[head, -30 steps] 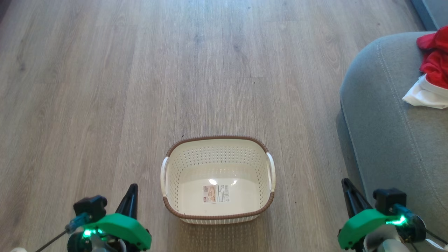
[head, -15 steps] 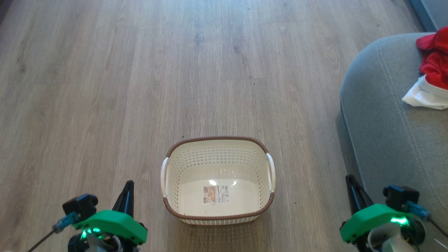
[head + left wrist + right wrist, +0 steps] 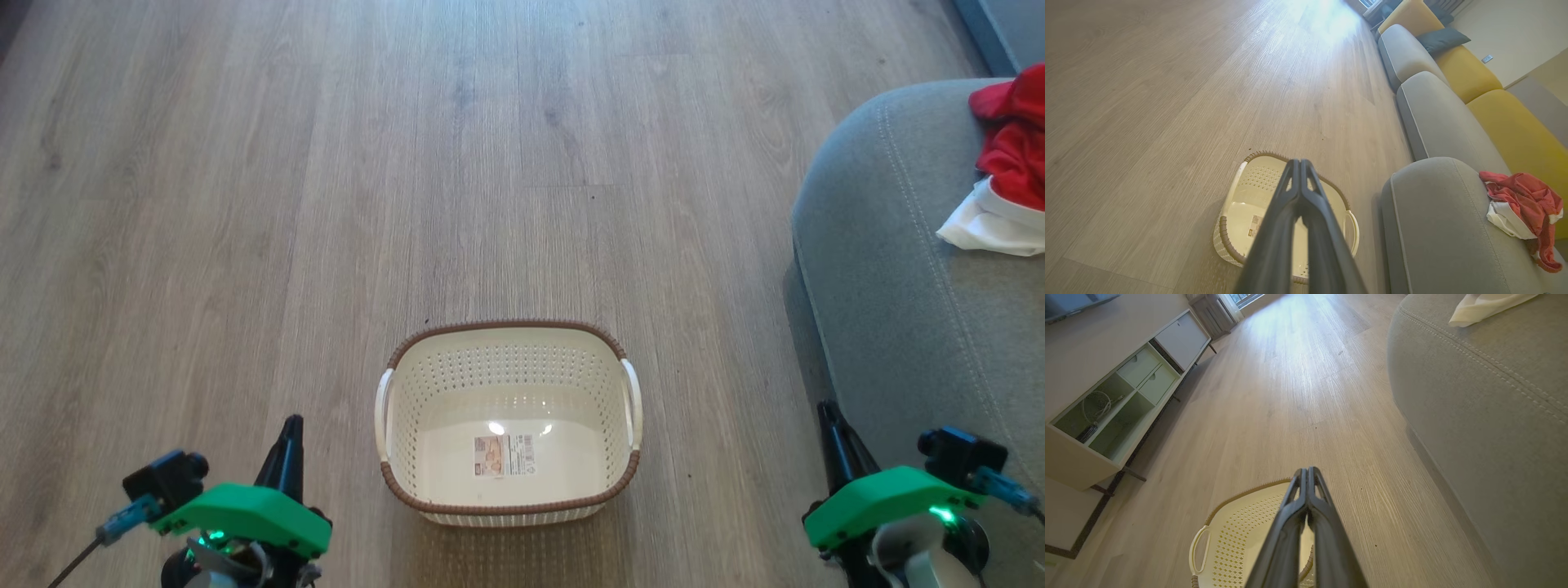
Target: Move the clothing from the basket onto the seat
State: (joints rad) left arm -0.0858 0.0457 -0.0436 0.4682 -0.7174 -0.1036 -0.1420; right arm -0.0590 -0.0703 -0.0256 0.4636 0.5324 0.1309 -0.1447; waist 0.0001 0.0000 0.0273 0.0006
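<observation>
Clothing (image 3: 1011,151) on seat (image 3: 898,310) — basket (image 3: 506,507) floor sticker (image 3: 504,454), print unreadable.

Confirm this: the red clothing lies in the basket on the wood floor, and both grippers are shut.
Wrong: the head view shows the red clothing on the grey seat; the basket holds just its sticker label. The rest stands: left gripper and right gripper are shut.

Bright daylight w/ glare on floor (image 3: 1327,20), edges warped.
</observation>
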